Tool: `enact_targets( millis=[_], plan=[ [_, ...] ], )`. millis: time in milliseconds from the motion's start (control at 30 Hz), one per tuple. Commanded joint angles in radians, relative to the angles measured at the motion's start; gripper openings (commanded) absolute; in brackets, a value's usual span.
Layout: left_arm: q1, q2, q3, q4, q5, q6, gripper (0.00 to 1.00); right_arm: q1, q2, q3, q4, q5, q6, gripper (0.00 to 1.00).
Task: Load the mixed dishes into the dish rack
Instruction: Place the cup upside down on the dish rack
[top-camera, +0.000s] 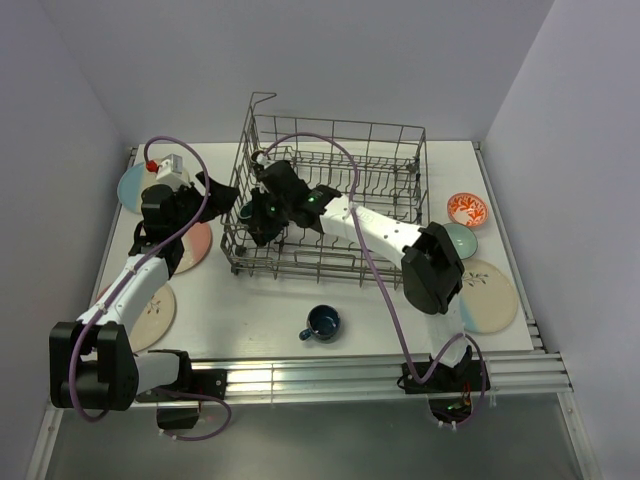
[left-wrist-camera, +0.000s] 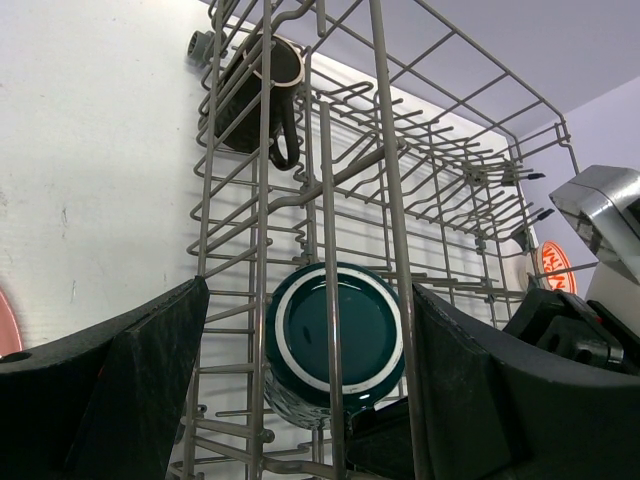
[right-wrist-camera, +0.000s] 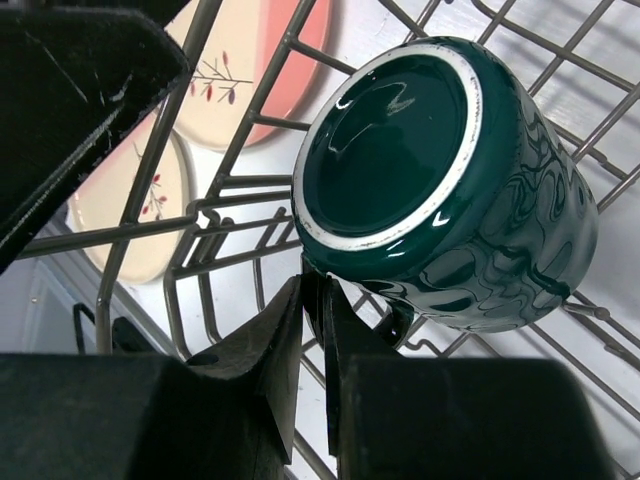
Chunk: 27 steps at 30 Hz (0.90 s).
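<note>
The right fingers (right-wrist-camera: 280, 340) are standing narrow, almost together. They seem to be pinching the teal mug (right-wrist-camera: 450, 190) by its handle, though the contact is partly hidden. The mug is hanging tilted inside the dish rack (top-camera: 340, 140), near the rack's left wall in the top view, with its base facing the right wrist camera. To do this step well, I judge the arm should be lowering the mug between the tines until the wires are carrying it, and only then letting go. The left fingers (left-wrist-camera: 150, 350) are spread wide just outside that wall, holding nothing. A dark mug (left-wrist-camera: 250, 90) is sitting in the rack, at the upper left of the left wrist view. The white worktop (top-camera: 260, 300) is lying between pale lilac walls, which are leaving little room at the sides.
</note>
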Motion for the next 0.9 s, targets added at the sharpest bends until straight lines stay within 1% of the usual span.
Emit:
enact_targets(
  millis=[0,267,533,767,867],
  plan=[
    [0.004,0.029,-0.063,-0.181,-0.043,0.082,0.84,-0.022,-0.011,0.004,0.074,-0.022,0.038,0.0],
    [0.009,0.02,-0.062,-0.19,-0.042,0.081,0.84,-0.072,-0.009,-0.005,0.162,-0.12,0.063,0.0],
    [0.015,0.015,-0.05,-0.197,-0.034,0.07,0.84,-0.113,0.011,-0.033,0.294,-0.28,0.092,0.0],
    [0.021,0.004,-0.03,-0.194,-0.011,0.042,0.85,-0.125,0.028,-0.039,0.391,-0.357,0.1,0.0],
    [0.024,0.0,-0.011,-0.197,-0.003,0.03,0.85,-0.136,0.049,-0.034,0.435,-0.392,0.129,0.0]
  ],
)
